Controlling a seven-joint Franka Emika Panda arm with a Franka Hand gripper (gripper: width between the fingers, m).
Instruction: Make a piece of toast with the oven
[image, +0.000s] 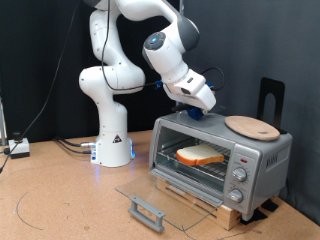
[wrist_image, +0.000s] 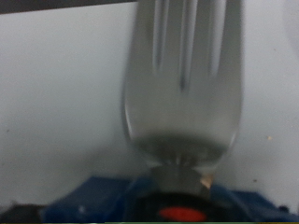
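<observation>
Toast (image: 201, 155) — one slice — lies flat on the wire rack inside the single oven (image: 258, 152) at lower right of the exterior view, long axis running left to right, with the glass door (image: 160, 201) dropped open. Above the oven's top, the gripper (image: 196, 113) holds a metal fork (wrist_image: 182, 84) — fingers pinching its handle, tines pointing away from the wrist camera. One round wooden board (image: 251, 126) rests on the oven.
</observation>
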